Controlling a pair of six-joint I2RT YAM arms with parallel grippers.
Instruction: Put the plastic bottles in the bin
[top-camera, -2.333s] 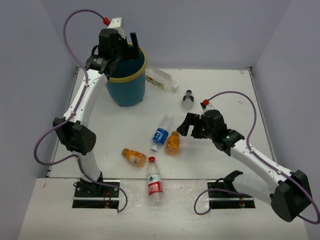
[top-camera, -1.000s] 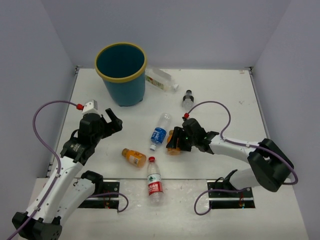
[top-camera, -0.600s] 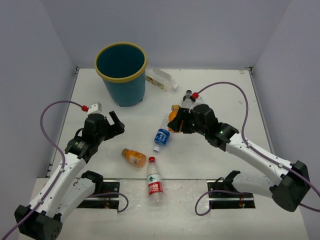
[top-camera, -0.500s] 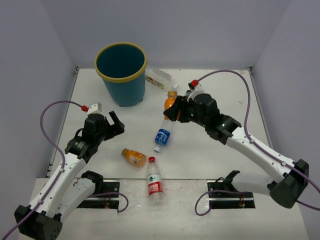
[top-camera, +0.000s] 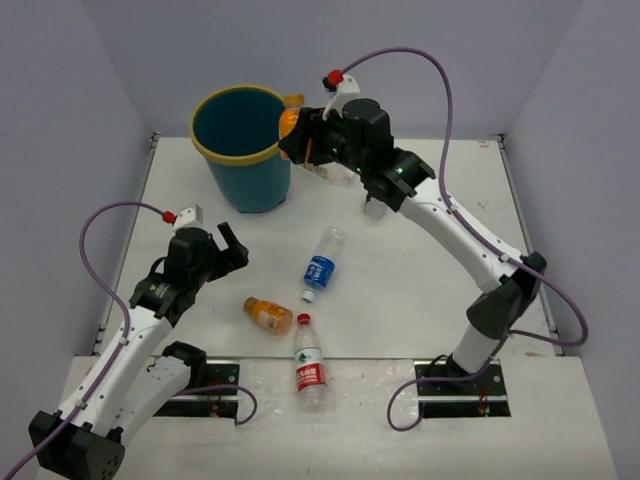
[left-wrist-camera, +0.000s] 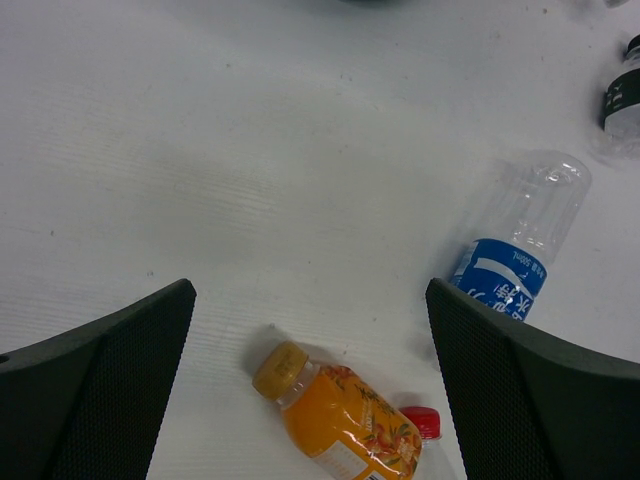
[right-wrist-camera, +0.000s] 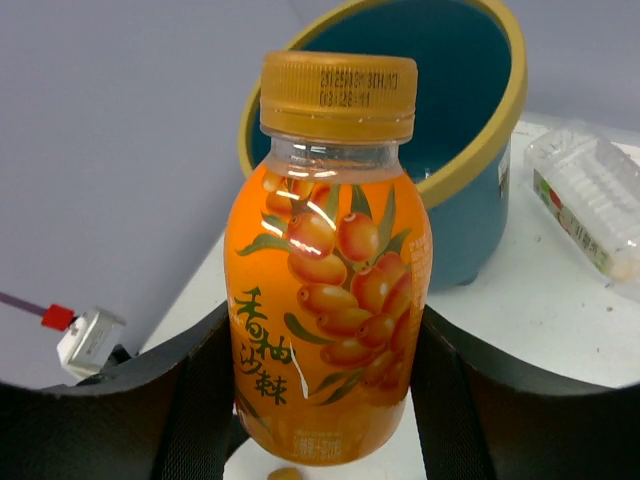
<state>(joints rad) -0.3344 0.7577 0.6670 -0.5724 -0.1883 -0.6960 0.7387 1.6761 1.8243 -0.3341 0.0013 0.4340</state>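
Orange bottle (right-wrist-camera: 330, 290) pinched in my right tool (right-wrist-camera: 325, 385), held in the air just beside the yellow rim of the bin (top-camera: 250, 185). My left tool (left-wrist-camera: 308, 300) hangs spread wide over the table (left-wrist-camera: 250, 150) — a second orange bottle (left-wrist-camera: 345, 425) and a blue-labelled bottle (left-wrist-camera: 510, 260) lie below it.

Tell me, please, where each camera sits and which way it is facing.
Top external: above and behind the robot, looking down on the table; left gripper, right gripper show.
Left wrist: looks down at lying orange bottle and blue-label bottle; own fingers at lower corners.
Right wrist: looks forward at held orange bottle between its fingers, bin behind.
Top and right wrist share that bottle and bin.
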